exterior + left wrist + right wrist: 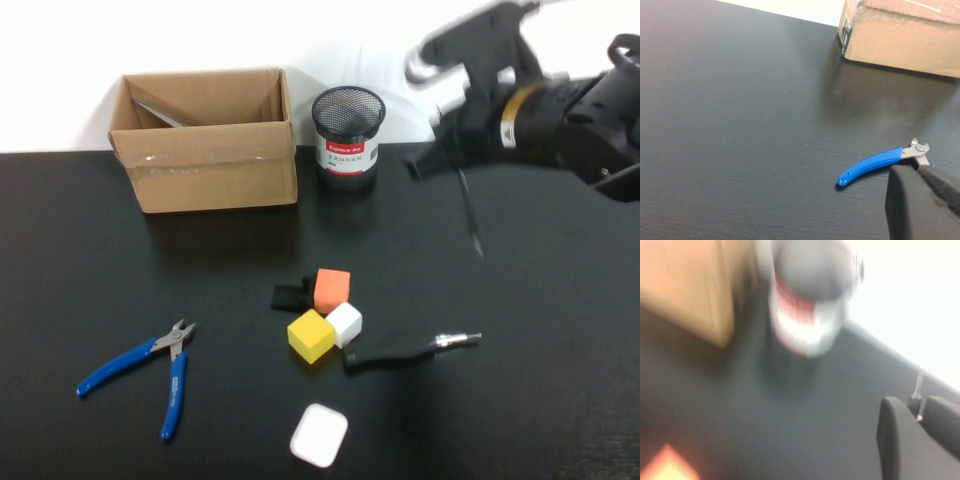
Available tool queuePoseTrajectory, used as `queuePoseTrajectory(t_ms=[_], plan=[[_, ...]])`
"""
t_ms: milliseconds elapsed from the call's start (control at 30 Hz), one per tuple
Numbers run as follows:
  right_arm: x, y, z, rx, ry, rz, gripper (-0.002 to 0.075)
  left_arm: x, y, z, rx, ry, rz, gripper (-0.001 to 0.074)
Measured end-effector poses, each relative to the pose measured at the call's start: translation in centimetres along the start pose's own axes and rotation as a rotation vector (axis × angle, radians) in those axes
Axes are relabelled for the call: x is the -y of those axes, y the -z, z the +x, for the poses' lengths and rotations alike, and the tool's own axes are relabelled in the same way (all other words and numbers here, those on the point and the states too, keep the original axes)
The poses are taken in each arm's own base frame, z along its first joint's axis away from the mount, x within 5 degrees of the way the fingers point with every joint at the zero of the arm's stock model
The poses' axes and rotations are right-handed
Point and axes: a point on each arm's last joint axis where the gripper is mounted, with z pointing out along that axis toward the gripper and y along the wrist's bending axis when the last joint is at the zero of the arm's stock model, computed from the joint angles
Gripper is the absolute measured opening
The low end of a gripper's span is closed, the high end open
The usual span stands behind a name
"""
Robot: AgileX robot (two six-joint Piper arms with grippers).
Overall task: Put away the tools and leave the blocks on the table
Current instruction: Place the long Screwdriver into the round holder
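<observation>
My right gripper [452, 158] hangs above the table's back right, just right of the mesh cup. It is shut on the thin black rod [469, 212], which dangles tip down; the rod [918, 388] shows between the fingers [892, 435] in the right wrist view. Blue-handled pliers [150, 365] lie at the front left. The left gripper [912, 170] hovers shut and holding nothing right by the pliers [875, 163]; it is outside the high view. A black-handled screwdriver [400, 350] lies beside the orange block [331, 290], yellow block [311, 336], white block [344, 324] and flat black piece [289, 296].
An open cardboard box [215, 165] stands at the back left with a metal tool [160, 113] inside. Next to the box is a black mesh pen cup [348, 125]. Near the front edge lies a white rounded case [319, 434].
</observation>
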Motion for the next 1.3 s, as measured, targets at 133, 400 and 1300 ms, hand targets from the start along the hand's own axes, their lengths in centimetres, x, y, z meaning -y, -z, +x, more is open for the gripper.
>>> queuePoseTrajectory(t_ms=[133,400,1300], plan=[[-0.3,0.5,-2.4,0.27,0.069,-0.053,0.0031,0.0,0.0,0.0,0.0,0.0,0.0,0.0],[2.2,-0.8,-4.6,0.765,-0.094,-0.105,-0.0003,0.0,0.0,0.0,0.0,0.0,0.0,0.0],[2.9,-16.7,-2.9,0.693,-0.188,-0.105,0.0283,0.0,0.0,0.0,0.0,0.0,0.0,0.0]])
